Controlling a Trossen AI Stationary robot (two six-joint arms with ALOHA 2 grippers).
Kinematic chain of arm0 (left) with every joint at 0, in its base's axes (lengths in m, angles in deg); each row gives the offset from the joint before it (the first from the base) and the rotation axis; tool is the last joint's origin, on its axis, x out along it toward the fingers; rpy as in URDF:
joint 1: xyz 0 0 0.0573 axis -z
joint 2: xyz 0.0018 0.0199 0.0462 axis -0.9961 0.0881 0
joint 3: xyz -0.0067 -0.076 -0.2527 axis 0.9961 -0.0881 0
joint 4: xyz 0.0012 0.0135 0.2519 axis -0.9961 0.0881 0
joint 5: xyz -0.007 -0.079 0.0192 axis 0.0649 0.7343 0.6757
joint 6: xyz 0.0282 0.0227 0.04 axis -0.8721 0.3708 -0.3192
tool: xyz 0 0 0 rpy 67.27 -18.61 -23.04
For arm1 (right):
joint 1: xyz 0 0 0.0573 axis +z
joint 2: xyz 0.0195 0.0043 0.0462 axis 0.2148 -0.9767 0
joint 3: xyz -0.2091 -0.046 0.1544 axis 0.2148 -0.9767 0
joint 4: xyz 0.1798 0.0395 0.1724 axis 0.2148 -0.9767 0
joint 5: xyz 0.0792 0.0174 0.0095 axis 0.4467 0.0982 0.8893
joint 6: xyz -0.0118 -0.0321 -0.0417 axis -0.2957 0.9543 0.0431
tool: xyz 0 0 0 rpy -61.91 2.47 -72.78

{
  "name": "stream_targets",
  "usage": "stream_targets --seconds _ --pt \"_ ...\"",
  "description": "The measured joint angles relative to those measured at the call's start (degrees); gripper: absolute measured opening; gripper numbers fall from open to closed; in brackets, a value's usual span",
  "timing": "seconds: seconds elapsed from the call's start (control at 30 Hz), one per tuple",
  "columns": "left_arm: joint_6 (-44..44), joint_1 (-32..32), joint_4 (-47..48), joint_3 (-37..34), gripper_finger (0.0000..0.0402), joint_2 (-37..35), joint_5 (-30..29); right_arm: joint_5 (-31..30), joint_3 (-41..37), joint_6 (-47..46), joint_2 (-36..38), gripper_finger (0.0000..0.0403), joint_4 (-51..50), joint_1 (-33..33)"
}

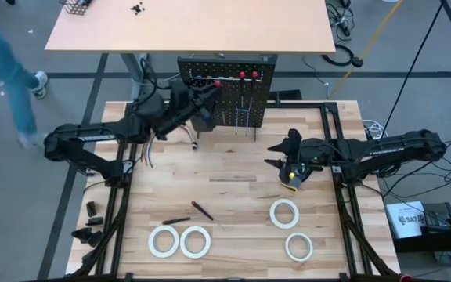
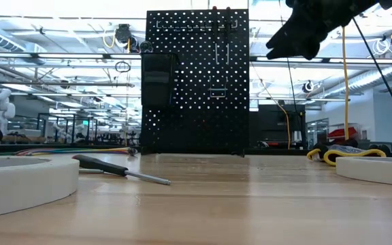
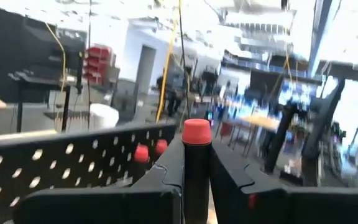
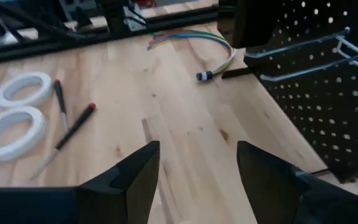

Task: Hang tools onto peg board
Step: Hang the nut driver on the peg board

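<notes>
The black peg board (image 1: pixel 225 90) stands upright at the table's far edge, with two red-capped screwdrivers (image 1: pixel 248 75) at its top. My left gripper (image 1: pixel 212 90) is at the board's top left, shut on a black-handled screwdriver with a red cap (image 3: pixel 196 132). My right gripper (image 1: pixel 288 150) is open and empty above the table, right of the board. Two screwdrivers (image 1: pixel 190 215) and several white tape rolls (image 1: pixel 196 241) lie flat on the table near its near edge. My left gripper pinches the screwdriver's black handle (image 3: pixel 196 180) between its two fingers, just below the red cap. The screwdriver stands upright in the hold, cap up, beside the peg board's top edge (image 3: pixel 73 149). Its lower end is hidden by the fingers.
A coloured cable bundle (image 4: pixel 191 38) lies on the table left of the board. A black-and-yellow flat object (image 1: pixel 292 178) lies under my right gripper. Wire hooks (image 4: pixel 303 53) stick out of the board's face. A person's leg (image 1: pixel 10 70) shows on the floor at far left.
</notes>
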Motion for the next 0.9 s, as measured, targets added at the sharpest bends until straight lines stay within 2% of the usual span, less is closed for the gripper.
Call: stream_targets --seconds 0.13,0.33,0.47,0.9 --pt "-0.8 -0.5 -6.4 0.0 0.0038 3.5 -1.0 0.0 0.0 3.1 0.0 0.0208 0.4 -1.3" --pt "-4.6 -2.1 -8.9 0.0 0.0038 6.1 -4.6 -0.1 0.0 3.1 0.0 0.0208 2.7 -4.3" --pt "-6.3 -3.3 -9.8 0.0 0.0038 6.8 -2.9 0.0 0.0 0.3 0.0 0.0208 4.5 -5.3" --pt "-7.5 -8.3 -12.9 1.2 0.0038 7.7 5.0 -0.3 0.0 -0.6 0.0 0.0208 5.0 -5.6"
